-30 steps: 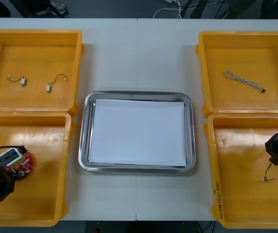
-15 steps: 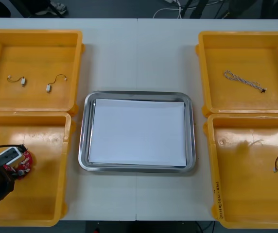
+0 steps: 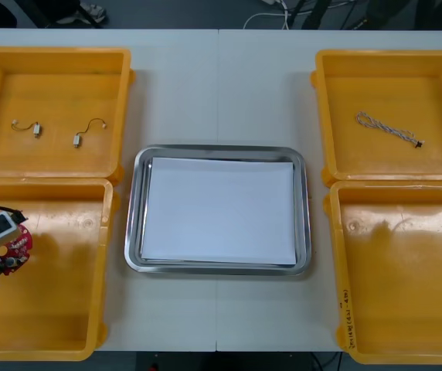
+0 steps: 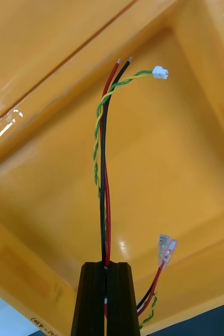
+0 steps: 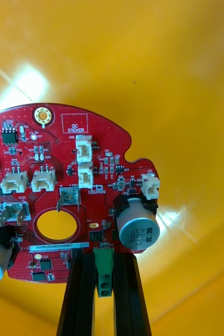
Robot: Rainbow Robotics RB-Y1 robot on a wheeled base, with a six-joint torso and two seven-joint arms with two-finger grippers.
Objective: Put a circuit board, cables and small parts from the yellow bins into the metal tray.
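Both have just lifted clear: left jaws clamped on the circuit board, right jaws clamped on the cables, metal tray next.

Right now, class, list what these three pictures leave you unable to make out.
- Left wrist view: the left gripper, shut on the circuit board over the near left bin, covers its gripped edge; the picture's edge crops the board.
- Right wrist view: the right gripper, over a yellow bin, hides the cables' pinched stretch.
- Front view: the small metal parts are too small to identify.
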